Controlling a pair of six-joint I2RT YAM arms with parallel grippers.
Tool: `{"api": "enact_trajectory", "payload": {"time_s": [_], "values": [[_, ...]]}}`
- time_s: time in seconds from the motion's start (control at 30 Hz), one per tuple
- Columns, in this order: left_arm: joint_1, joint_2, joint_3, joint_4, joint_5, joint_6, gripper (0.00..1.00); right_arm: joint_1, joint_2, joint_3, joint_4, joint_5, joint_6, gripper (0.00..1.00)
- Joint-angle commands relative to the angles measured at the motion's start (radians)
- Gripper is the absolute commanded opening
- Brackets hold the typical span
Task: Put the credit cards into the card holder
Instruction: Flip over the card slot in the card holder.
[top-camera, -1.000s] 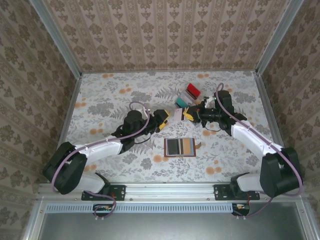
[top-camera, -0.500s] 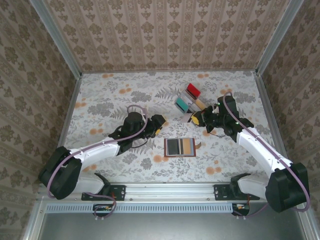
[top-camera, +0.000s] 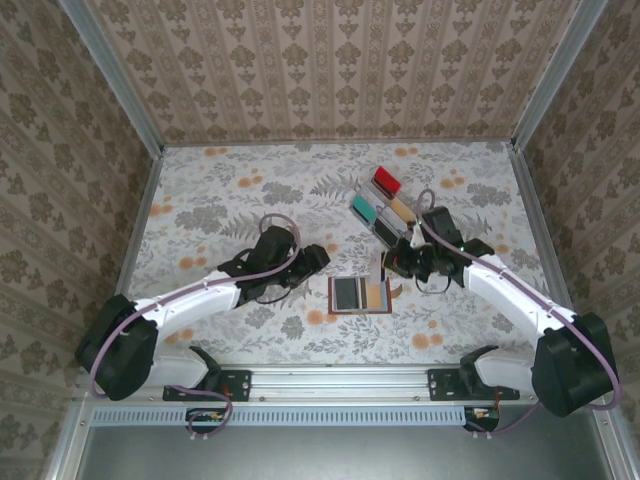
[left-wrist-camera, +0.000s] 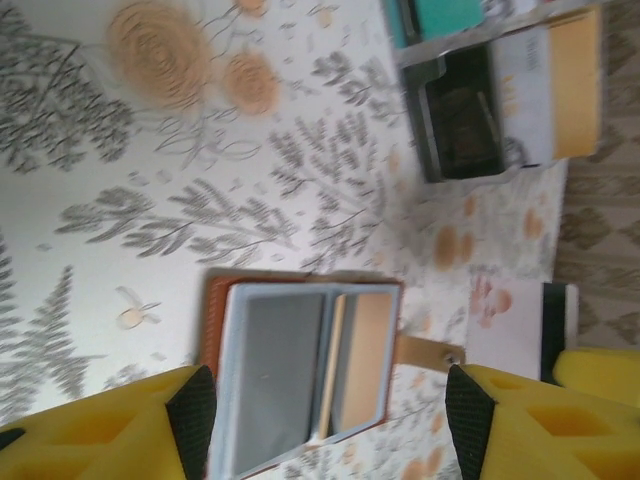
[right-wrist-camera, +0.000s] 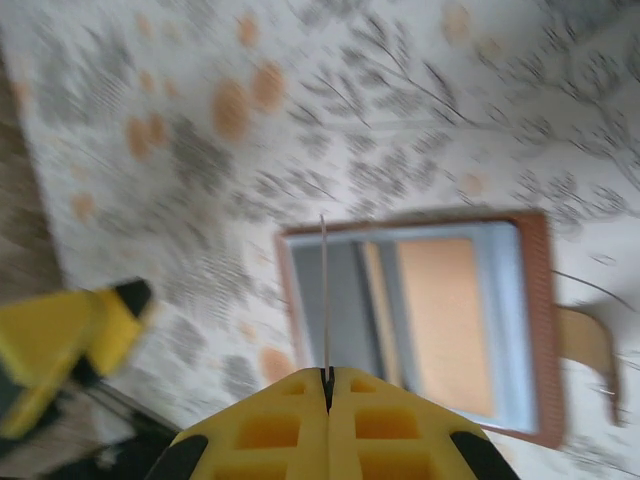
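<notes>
Left arm (top-camera: 190, 300) comes in from the near-left corner over the flowered table (top-camera: 220, 190). The left gripper (top-camera: 315, 258) sits low, just left of the wallet (top-camera: 360, 294) and apart from it. Jaws stand wide open w/ nothing btwn them. In the left wrist view its yellow fingers (left-wrist-camera: 110, 430) frame the wallet from either side w/o touching it. The wallet lies opened flat near the middle of the table, toward the near edge. It has a brown outer rim, a grey pocket on the left half and a tan pocket on the right. Its small clasp tab (top-camera: 400, 290) sticks out to the right. Right gripper (top-camera: 393, 262) hangs just past the wallet's far right corner, jaws shut tight on a card (left-wrist-camera: 505, 325). The card is pale w/ a dark stripe along one side. In the right wrist view it shows edge-on, a thin line rising from btwn the closed yellow fingers (right-wrist-camera: 270, 425), lined up over the grey pocket. Can't tell whether the card's edge touches the wallet. Beyond the right gripper, toward the back wall, stands a clear rack (top-camera: 385, 205) w/ teal, red, dark and tan pieces in its slots, apart from the wallet.
</notes>
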Motion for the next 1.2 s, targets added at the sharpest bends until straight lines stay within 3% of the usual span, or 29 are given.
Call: {"api": "enact_trajectory", "payload": {"time_s": [0.0, 0.3, 0.73, 1.17], "values": [[-0.024, -0.012, -0.004, -0.094, -0.044, 0.067, 0.66, 0.006, -0.07, -0.096, -0.043, 0.089, -0.173, 0.0], [-0.071, 0.072, 0.009, -0.09, -0.063, 0.088, 0.64, 0.006, -0.103, -0.199, 0.092, 0.042, -0.248, 0.0], [-0.102, 0.183, 0.061, -0.074, -0.054, 0.111, 0.58, 0.006, -0.032, -0.212, 0.112, 0.107, -0.257, 0.0], [-0.126, 0.277, 0.064, -0.024, -0.045, 0.099, 0.54, 0.006, -0.018, -0.236, 0.249, -0.002, -0.171, 0.0]]}}
